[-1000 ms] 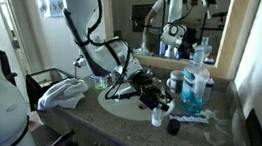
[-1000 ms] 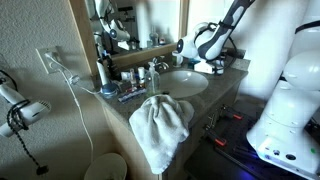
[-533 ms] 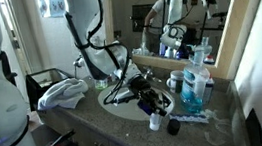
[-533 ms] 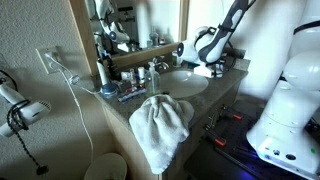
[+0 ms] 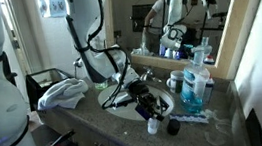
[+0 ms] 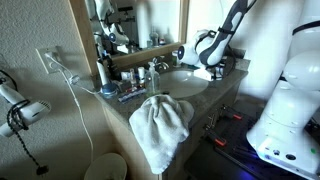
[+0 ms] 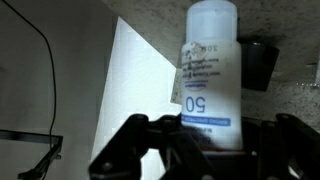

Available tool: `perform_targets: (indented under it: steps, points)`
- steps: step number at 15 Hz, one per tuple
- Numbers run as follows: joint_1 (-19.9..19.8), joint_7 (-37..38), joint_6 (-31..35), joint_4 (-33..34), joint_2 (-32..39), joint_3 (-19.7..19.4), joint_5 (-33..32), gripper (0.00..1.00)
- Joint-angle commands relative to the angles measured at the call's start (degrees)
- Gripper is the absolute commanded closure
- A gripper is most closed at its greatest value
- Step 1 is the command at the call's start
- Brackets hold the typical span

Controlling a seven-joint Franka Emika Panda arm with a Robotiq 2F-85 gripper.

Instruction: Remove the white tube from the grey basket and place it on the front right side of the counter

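Your gripper (image 7: pixel 212 135) is holding the white tube (image 7: pixel 212 60) across its lower body in the wrist view. The dark fingers (image 7: pixel 135 140) are starting to open on either side of it, and the printed "50" is showing just above them. The tube's capped end is pointing away from the palm, toward the counter (image 7: pixel 290 25). Cannot tell whether the cap is touching the stone. A small dark object (image 7: pixel 262 62) is lying just beside the tube on the speckled surface. A bright white surface (image 7: pixel 140 80), not identifiable, is filling the other side.

In an exterior view your gripper (image 5: pixel 153 104) is hanging low over the counter (image 5: pixel 104 137) near its front edge, just beside the sink (image 5: pixel 118 110). The tube's white end (image 5: pixel 153 127) is poking out below it. The pump bottle of blue liquid (image 5: pixel 192 92) is standing near, on the mirror (image 5: pixel 180 17) side. A crumpled towel (image 5: pixel 63 91) is lying well apart, at the counter's other end.
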Motion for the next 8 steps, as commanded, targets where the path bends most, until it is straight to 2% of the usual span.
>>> perform_targets:
  steps: [1, 8]
  points:
    - [-0.2, 2.0, 1.3, -1.3, -1.1, 0.1, -1.6, 0.64]
    - [0.4, 1.0, 0.7, -1.6, -3.4, 0.7, -2.2, 0.12]
